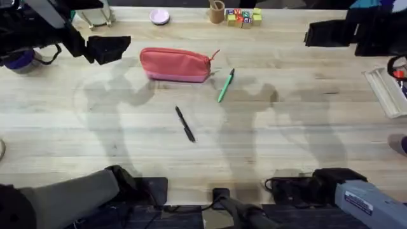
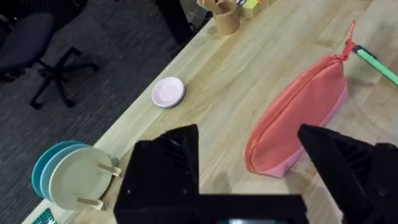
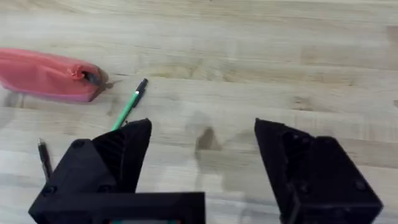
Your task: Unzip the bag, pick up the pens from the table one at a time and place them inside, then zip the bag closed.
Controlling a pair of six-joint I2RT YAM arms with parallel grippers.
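My left gripper (image 2: 249, 155) and right gripper (image 3: 202, 155) were both spread apart, empty. The bag (image 1: 175, 65) lay zipped; both pens (image 1: 225, 86) rested on the table (image 1: 299, 140).

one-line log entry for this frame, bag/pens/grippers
bag: zipped, on table | green pen: beside bag | black pen: on table | left gripper: open, empty, near bag | right gripper: open, empty

Small pink dish (image 1: 159, 16), brown cup (image 1: 217, 11) and coloured letter blocks (image 1: 244, 17) along the far edge. Stacked plates in a wooden rack (image 2: 68, 176) at one corner. Office chair (image 2: 37, 50) on dark carpet beyond.
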